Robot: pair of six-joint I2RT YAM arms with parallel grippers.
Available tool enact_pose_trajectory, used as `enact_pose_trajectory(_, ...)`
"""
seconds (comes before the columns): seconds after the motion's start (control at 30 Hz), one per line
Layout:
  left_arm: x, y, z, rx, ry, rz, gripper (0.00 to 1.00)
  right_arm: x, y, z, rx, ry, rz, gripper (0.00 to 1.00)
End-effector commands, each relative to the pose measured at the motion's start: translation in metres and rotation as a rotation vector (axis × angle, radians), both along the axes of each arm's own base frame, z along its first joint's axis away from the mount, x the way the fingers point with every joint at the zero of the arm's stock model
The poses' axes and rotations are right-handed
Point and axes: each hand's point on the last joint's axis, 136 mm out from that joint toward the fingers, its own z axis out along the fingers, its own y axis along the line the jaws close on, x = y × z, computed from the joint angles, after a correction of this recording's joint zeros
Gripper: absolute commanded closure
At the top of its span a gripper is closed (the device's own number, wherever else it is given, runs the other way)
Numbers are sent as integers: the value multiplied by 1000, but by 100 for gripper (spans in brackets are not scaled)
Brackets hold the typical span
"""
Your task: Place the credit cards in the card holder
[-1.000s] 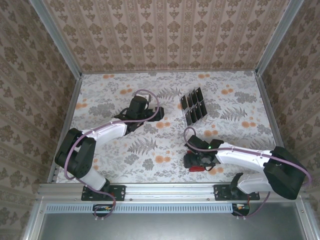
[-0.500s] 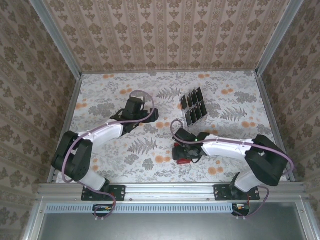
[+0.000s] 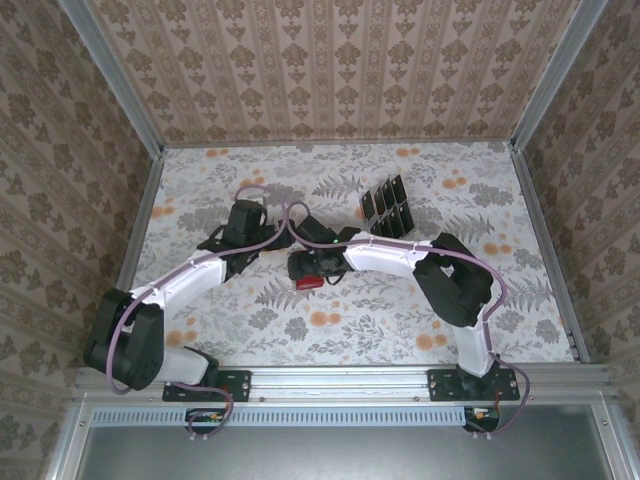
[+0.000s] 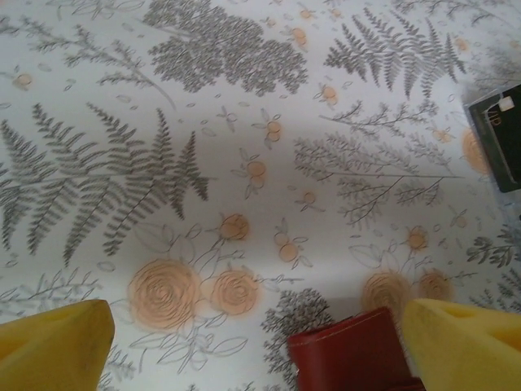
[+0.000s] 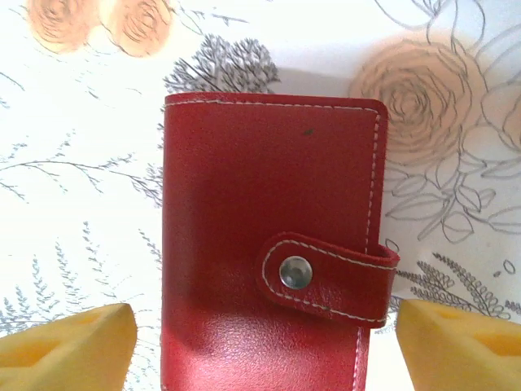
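Right gripper (image 5: 264, 346) hangs over the flowered table (image 3: 420, 300), jaws spread, one yellow pad on either side of the closed red wallet (image 5: 260, 187) lying mid-table, unclamped. Left gripper (image 4: 260, 342) gapes wide just beside the wallet, grasping nothing. Dark cards (image 3: 388, 212) sit grouped farther back.

The card holder (image 5: 260, 204), a red wallet with pale stitching, lies flat and closed on the desk (image 5: 81, 163). Its tab is snapped shut by a metal stud. It sits between the spread jaws of the right end effector (image 5: 264, 318). The credit cards (image 3: 388, 210), dark and alike, stand tilted in two rows, well apart from that end effector.
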Motion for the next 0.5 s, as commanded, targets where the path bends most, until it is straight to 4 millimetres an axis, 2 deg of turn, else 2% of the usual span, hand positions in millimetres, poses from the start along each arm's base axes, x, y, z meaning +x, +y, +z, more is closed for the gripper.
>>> enact_pose_trajectory(0.0, -7, 27, -3, 17, 33, 74, 0, 5, 2, 38, 51, -65, 13, 11)
enact_pose_trajectory(0.17, -13, 43, -4, -30, 50, 105, 0, 1, -21, 55, -16, -115, 27, 12)
enact_pose_trajectory(0.33, -16, 44, -8, -79, 74, 90, 0, 0, -28, 50, -126, -107, 116, 13)
enact_pose_trajectory(0.37, -16, 43, -9, -90, 82, 88, 0, 0, -27, 49, -135, -101, 130, 4)
enact_pose_trajectory(0.4, -16, 44, -11, -101, 93, 89, 0, -1, -24, 48, -139, -95, 146, 0)
enact_pose_trajectory(0.47, -15, 45, -15, -129, 114, 95, 0, 0, -20, 46, -129, -90, 162, 0)
